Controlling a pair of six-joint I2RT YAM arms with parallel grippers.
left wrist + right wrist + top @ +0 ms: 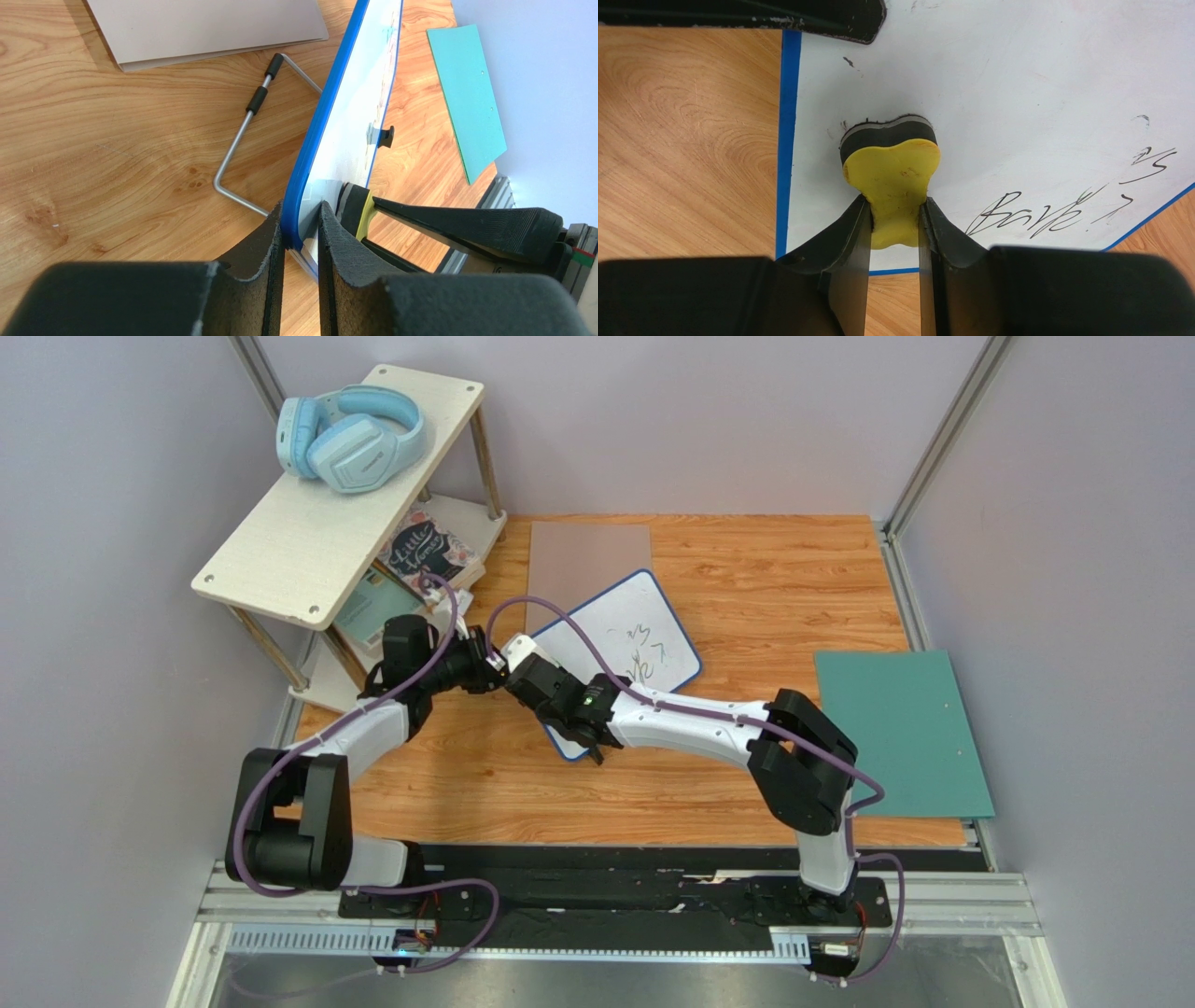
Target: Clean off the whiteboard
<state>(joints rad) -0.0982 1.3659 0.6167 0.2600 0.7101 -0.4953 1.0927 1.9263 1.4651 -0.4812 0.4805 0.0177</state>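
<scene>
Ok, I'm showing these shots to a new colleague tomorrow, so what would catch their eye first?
Both arms meet at the whiteboard mid-table: the left gripper clamps its blue rim while the right gripper holds a yellow eraser against the white face, beside black handwriting. Next, the pale blue headphones on the shelf at the far left.

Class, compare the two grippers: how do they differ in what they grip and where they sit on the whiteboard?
The left gripper pinches the blue rim of the whiteboard; the right gripper clamps a yellow eraser. The left sits at the board's edge; the right holds its eraser against the white face. Both are shut on something.
</scene>
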